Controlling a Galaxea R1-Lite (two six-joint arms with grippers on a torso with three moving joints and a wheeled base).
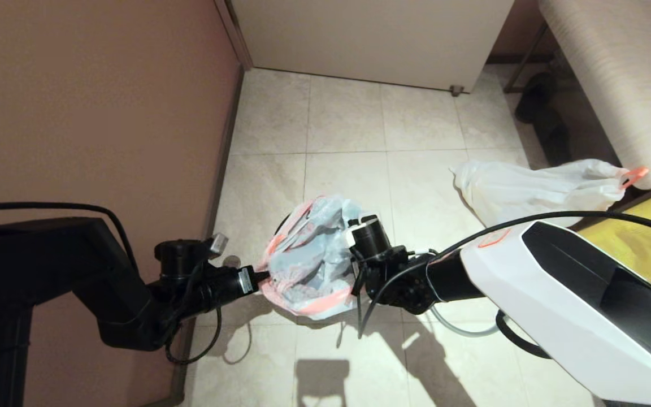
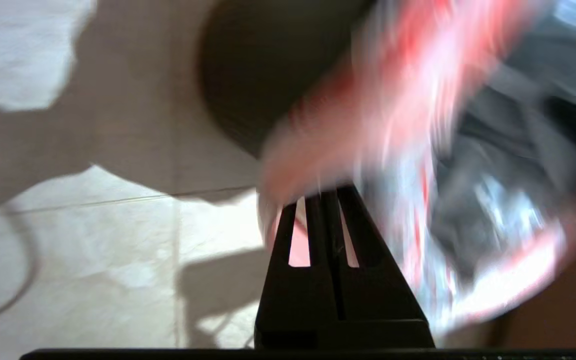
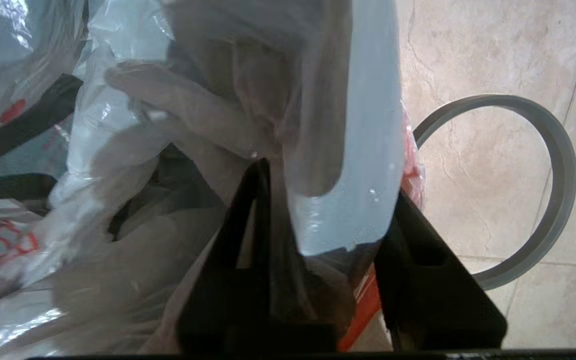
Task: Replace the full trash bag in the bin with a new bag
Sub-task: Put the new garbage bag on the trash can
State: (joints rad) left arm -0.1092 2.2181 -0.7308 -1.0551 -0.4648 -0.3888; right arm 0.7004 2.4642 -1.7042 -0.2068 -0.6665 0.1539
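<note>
From the head view, the new bag [image 1: 309,260] is draped over the bin between the two arms, with the left gripper [image 1: 259,277] at its left edge and the right gripper [image 1: 354,249] at its right, so its mouth is running side to side; the full trash bag [image 1: 534,189] is lying well apart on the right. From the left wrist, those fingers are sitting pinched together on the bag's orange edge, the bin [image 2: 263,75] just beyond. From the right wrist, the jaws are standing parted with plastic between them, the grey hoop [image 3: 543,200] lying beside.
</note>
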